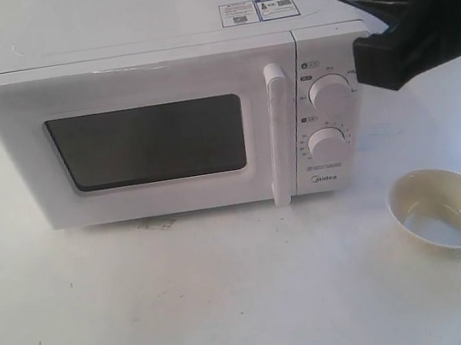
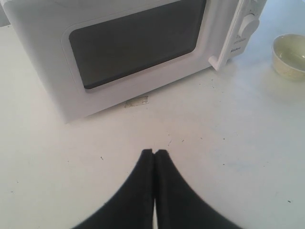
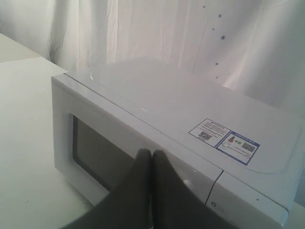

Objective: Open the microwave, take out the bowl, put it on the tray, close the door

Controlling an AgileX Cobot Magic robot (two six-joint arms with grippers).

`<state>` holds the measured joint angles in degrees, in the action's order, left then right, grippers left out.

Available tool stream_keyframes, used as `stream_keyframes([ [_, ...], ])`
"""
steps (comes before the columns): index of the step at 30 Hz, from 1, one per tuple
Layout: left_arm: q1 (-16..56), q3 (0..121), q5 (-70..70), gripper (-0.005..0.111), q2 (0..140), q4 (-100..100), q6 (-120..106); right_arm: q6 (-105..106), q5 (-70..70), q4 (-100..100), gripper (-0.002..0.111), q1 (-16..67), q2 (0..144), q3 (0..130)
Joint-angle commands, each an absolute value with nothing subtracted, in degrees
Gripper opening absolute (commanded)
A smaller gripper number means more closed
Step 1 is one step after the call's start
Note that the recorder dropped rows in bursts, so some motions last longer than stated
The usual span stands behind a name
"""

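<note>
Claws both pressed together, holding nothing: the bowl already sits on the table beside the microwave, its door shut, so the right gripper hovers near the dials, and the left gripper waits high out front.

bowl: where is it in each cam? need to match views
Exterior: bowl sits on the table at lower right, in front of and right of the dials.
Left wrist: bowl is cut by the frame edge, on the table beyond the dial end.
Right wrist: not in view.
Shared landmark: the dark door window, seen in the left wrist and right wrist views too.
</note>
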<state>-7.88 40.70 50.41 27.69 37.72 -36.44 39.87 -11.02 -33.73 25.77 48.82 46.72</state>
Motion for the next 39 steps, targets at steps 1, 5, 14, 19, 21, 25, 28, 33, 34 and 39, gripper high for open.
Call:
stream_keyframes([
  [1,-7.8,40.5,50.6,0.0,27.3,38.5,-36.0,39.8,-11.6,-33.2,0.0,22.7,46.0,45.5],
  [5,-7.8,40.5,50.6,0.0,27.3,38.5,-36.0,39.8,-11.4,-33.2,0.0,17.6,42.0,40.4],
  [14,-7.8,40.5,50.6,0.0,27.3,38.5,-36.0,39.8,-7.5,-33.2,0.0,6.7,27.9,24.7],
  [19,-7.8,40.5,50.6,0.0,27.3,38.5,-36.0,39.8,-6.9,-33.2,0.0,2.4,10.3,15.9],
  [21,-7.8,40.5,50.6,0.0,27.3,38.5,-36.0,39.8,-7.6,-33.2,0.0,2.4,6.4,14.6],
  [25,-7.8,40.5,50.6,0.0,27.3,38.5,-36.0,37.5,-7.8,-33.4,0.0,2.4,5.0,12.4],
  [28,-7.8,40.5,50.6,0.0,27.3,38.5,-36.0,36.8,-7.3,-33.4,0.0,2.4,2.0,8.9],
  [33,-7.8,40.5,50.6,0.0,27.3,38.5,-36.0,19.7,-7.3,-19.5,0.0,2.4,0.0,6.5],
  [34,-7.8,40.5,50.6,0.0,27.3,38.5,-36.0,15.5,-7.4,-15.6,0.0,2.4,0.0,6.5],
  [39,-7.8,40.5,50.6,0.0,27.3,38.5,-36.0,4.4,-8.1,-4.5,0.0,2.4,0.0,6.5],
])
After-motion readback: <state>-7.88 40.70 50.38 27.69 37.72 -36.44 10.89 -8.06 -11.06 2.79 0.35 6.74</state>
